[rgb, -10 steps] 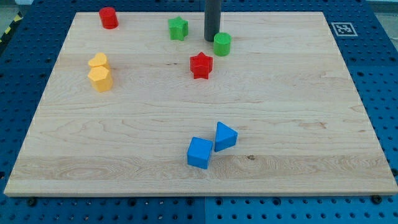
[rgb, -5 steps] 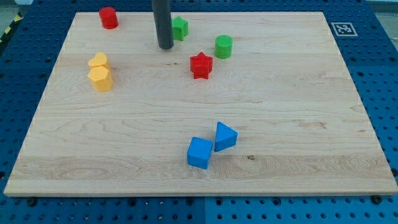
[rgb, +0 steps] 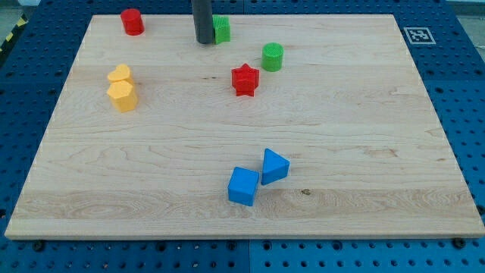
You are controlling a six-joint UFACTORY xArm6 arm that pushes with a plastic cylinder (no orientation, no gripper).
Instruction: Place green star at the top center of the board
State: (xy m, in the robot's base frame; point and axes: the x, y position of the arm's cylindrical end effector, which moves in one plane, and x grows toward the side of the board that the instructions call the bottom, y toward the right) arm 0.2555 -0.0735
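Note:
The green star (rgb: 221,29) lies near the board's top edge, a little left of centre, partly hidden by my rod. My tip (rgb: 204,42) rests on the board right against the star's left side, slightly below it. A green cylinder (rgb: 272,56) stands to the right and lower down. A red star (rgb: 245,79) lies below, between the two green blocks.
A red cylinder (rgb: 132,21) stands at the top left. Two yellow blocks (rgb: 121,88) touch each other at the left. A blue cube (rgb: 243,186) and a blue wedge-like block (rgb: 274,165) sit together low in the middle. A fiducial marker (rgb: 416,35) is at the top right corner.
My tip moved from beside the green cylinder leftwards past the green star, then up to the star's left side. The star has shifted slightly up and to the right.

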